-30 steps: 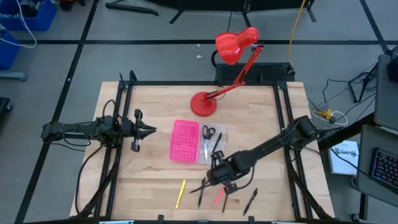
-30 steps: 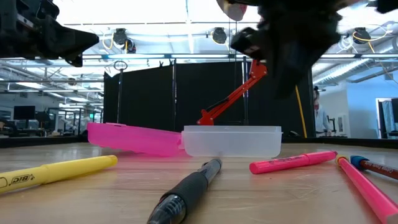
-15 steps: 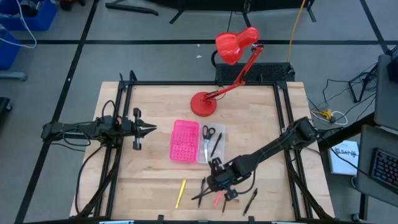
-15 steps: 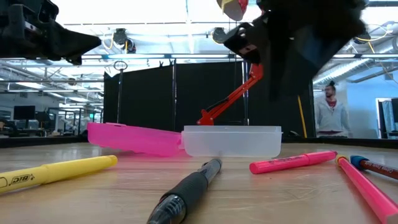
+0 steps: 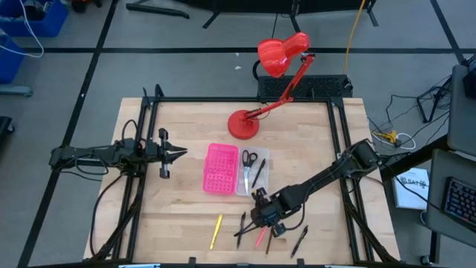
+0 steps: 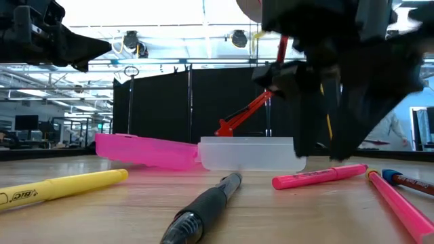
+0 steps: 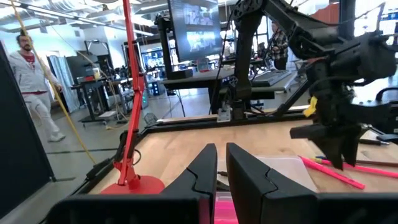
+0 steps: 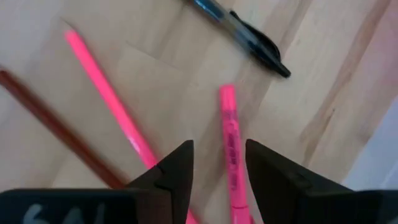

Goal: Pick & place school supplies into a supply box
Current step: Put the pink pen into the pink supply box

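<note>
Presently the right gripper (image 5: 265, 221) hangs low over the loose supplies near the front edge of the counter (image 5: 186, 216), jaws apart and holding nothing. In its wrist view the short pink highlighter (image 8: 231, 146) lies lined up with the gap between the jaws, with a longer pink pencil (image 8: 109, 99) beside it, a dark red pencil (image 8: 56, 130) further over and a black pen (image 8: 249, 34) beyond.

Supply box (image 5: 223, 169) sits open mid-counter: pink perforated half lying flat, clear half (image 6: 251, 154) adjoining it on the right arm's side. Scissors (image 5: 248, 165) and one dark pen (image 5: 259, 173) already lie in the clear half. A yellow highlighter (image 5: 216, 229) and another black pen (image 5: 299, 241) remain outside, apart from the cluster.

Handling, as judged: the highlighter is light, stiff plastic, smooth and round, so it could roll or slip if pinched off-centre. Best taken across the barrel near its middle, jaws square to its length. The neighbouring pencil lies close enough to be nudged on the way down.

Left gripper (image 5: 178, 155) waits above the counter's left side, well apart from the box; jaws nearly together, a narrow slit between them, nothing held.

Surface: pale wood planks, flat, inside a black frame. A red desk lamp (image 5: 275, 71) stands at the back. Beyond is an open lab with black partitions, monitors and overhead lights; a person (image 7: 28, 81) walks in the background.
</note>
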Robot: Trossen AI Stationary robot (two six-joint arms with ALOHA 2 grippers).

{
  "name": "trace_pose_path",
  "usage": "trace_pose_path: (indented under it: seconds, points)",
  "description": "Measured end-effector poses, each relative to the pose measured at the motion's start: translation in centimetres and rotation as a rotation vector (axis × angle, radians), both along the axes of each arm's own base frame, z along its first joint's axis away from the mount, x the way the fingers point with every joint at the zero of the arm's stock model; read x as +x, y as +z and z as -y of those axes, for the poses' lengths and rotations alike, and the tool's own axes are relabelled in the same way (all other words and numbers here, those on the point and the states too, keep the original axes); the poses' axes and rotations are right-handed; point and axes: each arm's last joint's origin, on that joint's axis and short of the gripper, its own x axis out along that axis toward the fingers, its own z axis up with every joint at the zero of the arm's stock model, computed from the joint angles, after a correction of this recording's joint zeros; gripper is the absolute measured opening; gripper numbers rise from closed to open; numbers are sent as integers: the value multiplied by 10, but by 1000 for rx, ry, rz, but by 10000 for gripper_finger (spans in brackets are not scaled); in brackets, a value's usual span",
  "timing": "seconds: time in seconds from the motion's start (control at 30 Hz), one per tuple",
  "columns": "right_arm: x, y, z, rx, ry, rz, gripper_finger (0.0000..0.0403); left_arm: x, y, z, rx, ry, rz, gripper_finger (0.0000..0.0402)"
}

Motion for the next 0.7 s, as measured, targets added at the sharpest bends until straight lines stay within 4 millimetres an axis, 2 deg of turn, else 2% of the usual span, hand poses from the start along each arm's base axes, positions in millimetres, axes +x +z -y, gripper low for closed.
trace_pose_path:
  seconds: [0.17, 0.5, 0.6, 0.7]
  points:
    - [-1, -13, 10, 9, -6, 28, 138, 0, 0, 0, 3, 5, -1, 44]
    - [-17, -43, 22, 20, -19, 46, 128, 0, -2, 0, -35, 1, -23, 44]
    - [-19, -46, 23, 29, -11, 28, 107, 0, -3, 0, -62, -1, -30, 44]
    - [-20, -46, 21, 55, -12, 12, 69, 0, -3, 0, -94, -4, -28, 44]
